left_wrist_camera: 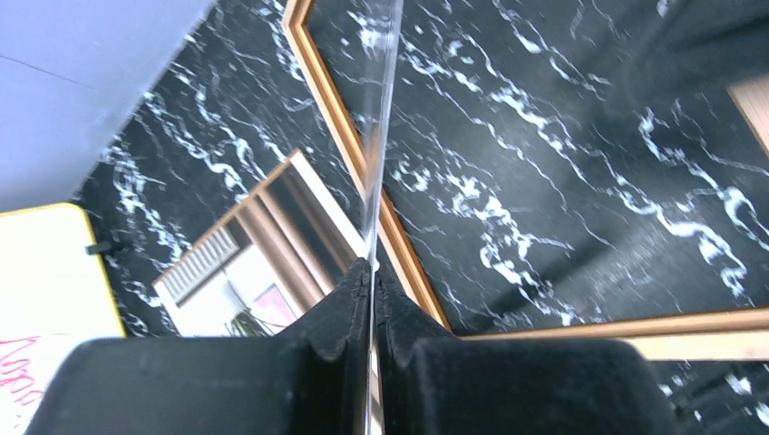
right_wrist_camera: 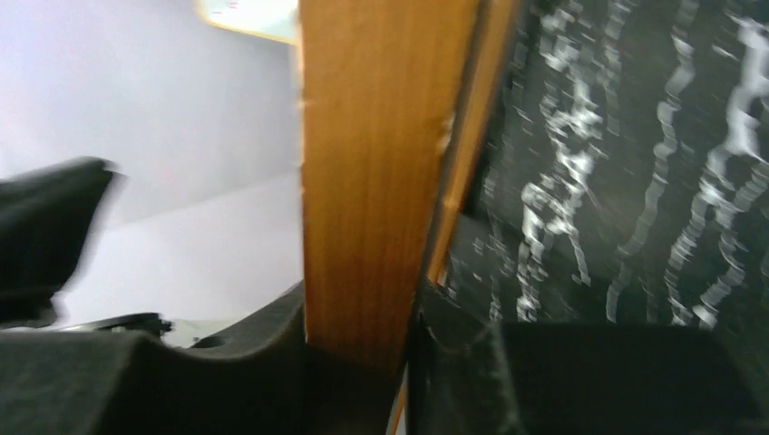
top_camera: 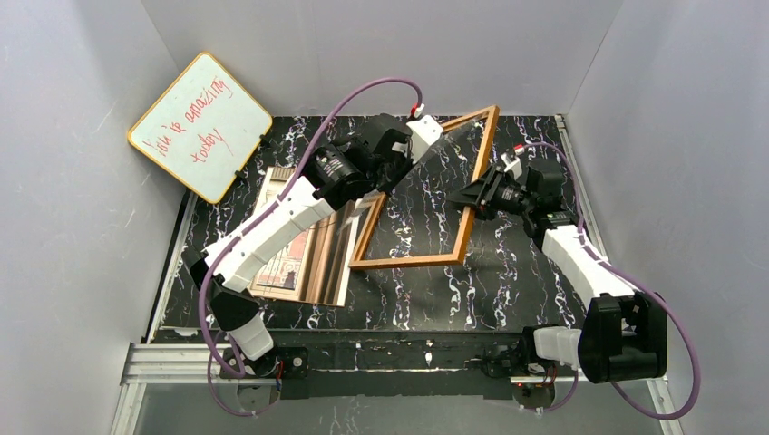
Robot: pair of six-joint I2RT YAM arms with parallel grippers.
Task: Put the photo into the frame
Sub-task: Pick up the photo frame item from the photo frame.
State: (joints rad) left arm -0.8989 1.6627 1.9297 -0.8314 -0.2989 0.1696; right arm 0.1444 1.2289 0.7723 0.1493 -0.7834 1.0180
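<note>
1. Top external view: we see the frame standing tilted on the counter, lower rail down, with the right end effector closed on its right rail.
2. Our left end effector is pinched on the clear pane at its edge.
3. The photo lies flat just left of the frame, beneath the left arm, long axis near-to-far; we judge the left arm nearer.

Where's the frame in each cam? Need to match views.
Top external: frame centre-right, tilted; right claw on its right rail.
Left wrist: frame runs diagonally from top centre, beside clear pane pinched in left claw.
Right wrist: frame upright, centre, between right claw's fingers.
Shared: black marbled tabletop.
</note>
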